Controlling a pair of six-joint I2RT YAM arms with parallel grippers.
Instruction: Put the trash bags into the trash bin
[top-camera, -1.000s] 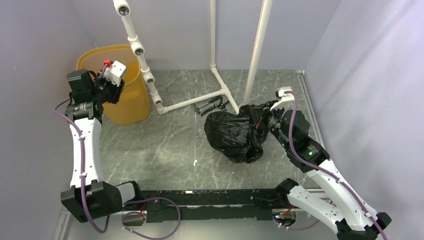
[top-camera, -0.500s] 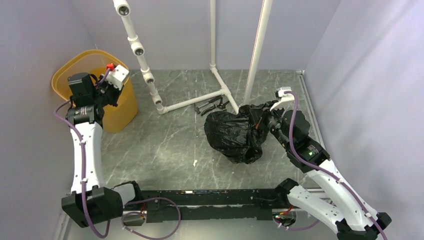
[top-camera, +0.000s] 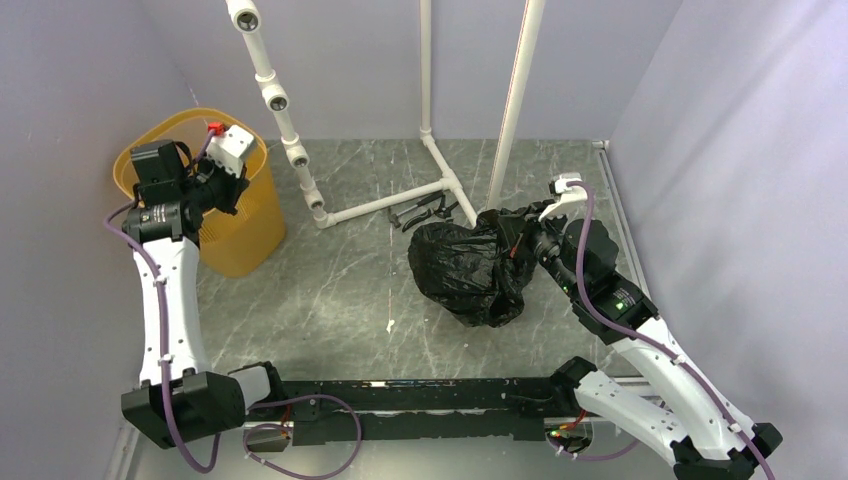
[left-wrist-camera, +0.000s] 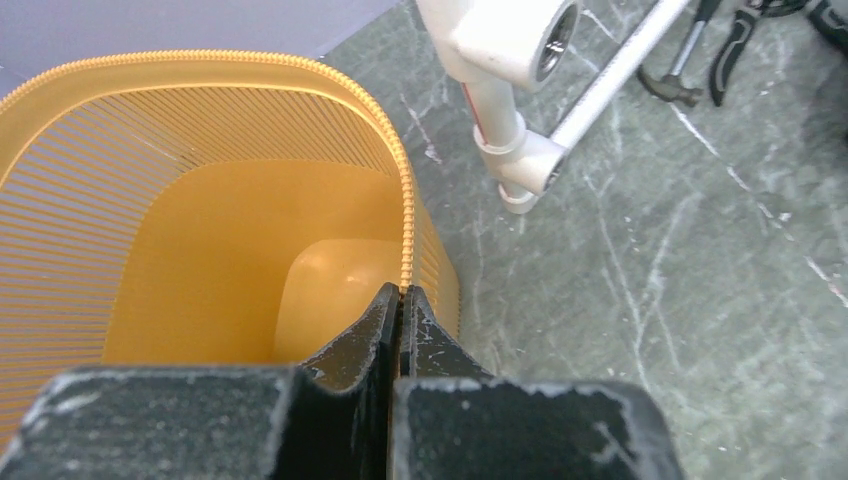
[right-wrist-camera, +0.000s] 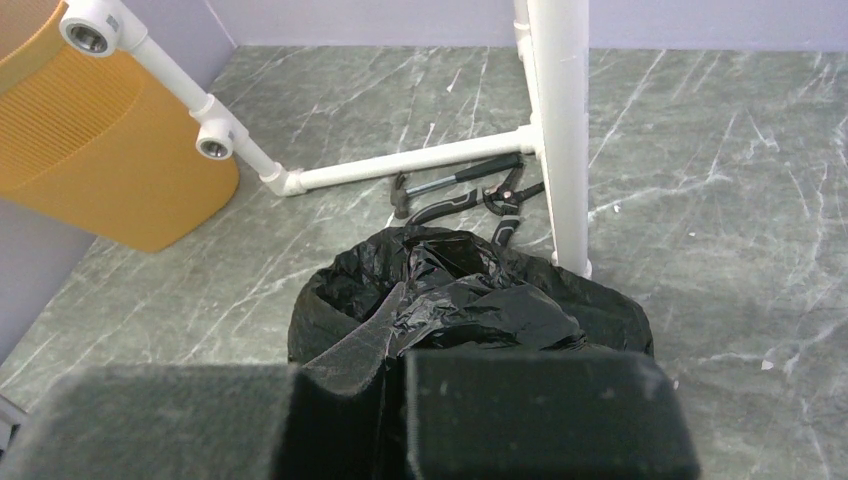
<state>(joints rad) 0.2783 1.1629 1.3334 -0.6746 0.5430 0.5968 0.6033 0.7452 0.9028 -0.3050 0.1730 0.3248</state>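
Observation:
The yellow-orange trash bin (top-camera: 232, 232) stands at the far left by the wall, leaning a little. My left gripper (top-camera: 226, 188) is shut on its near-right rim; in the left wrist view the closed jaws (left-wrist-camera: 403, 296) pinch the rim, and the bin (left-wrist-camera: 180, 250) looks empty inside. The crinkled black trash bag (top-camera: 462, 272) lies bunched on the floor at the right. My right gripper (top-camera: 516, 240) is shut on its top folds. In the right wrist view the bag (right-wrist-camera: 500, 300) fills the foreground at the gripper (right-wrist-camera: 420, 305).
A white PVC pipe frame (top-camera: 385, 203) runs across the floor between bin and bag, with uprights (top-camera: 512, 100) just behind the bag. A hammer and pliers (top-camera: 430, 211) lie by the pipe. Purple walls close in left, back and right.
My left gripper has dragged the bin by its rim to the left and then slightly back to the right and nearer, and it now leans. The right arm and the bag have barely moved.

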